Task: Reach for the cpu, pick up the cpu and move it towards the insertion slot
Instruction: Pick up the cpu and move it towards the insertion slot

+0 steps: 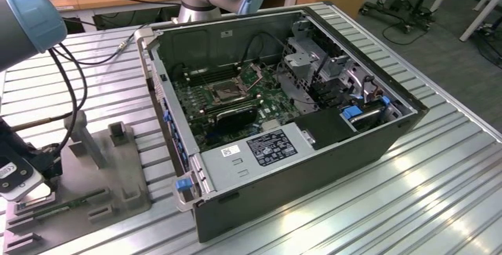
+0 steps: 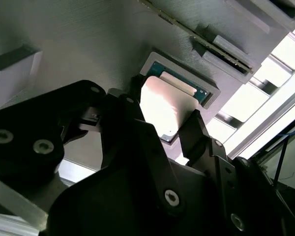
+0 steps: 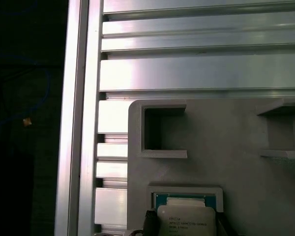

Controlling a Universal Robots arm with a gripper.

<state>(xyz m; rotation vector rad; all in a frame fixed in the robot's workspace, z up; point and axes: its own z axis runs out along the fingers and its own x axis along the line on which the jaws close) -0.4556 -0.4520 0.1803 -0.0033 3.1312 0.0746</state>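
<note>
The cpu (image 2: 162, 105) lies flat, silvery face up, in a square recess (image 2: 210, 93) of the grey tray (image 2: 78, 44), a green margin showing along one edge. The gripper (image 2: 163, 118) straddles it, black metal close against two opposite sides; whether it clamps the chip or only brackets it cannot be told. In the exterior view the tray rests on the slatted aluminium table (image 1: 439, 178) at about eight o'clock from the open computer case (image 1: 314, 167). The insertion slot (image 1: 227, 92) sits on the green board (image 1: 196, 107) inside that case, roughly two o'clock from the gripper and well apart from it. A narrow green circuit strip (image 1: 63, 211) lies on the tray near the gripper.
</note>
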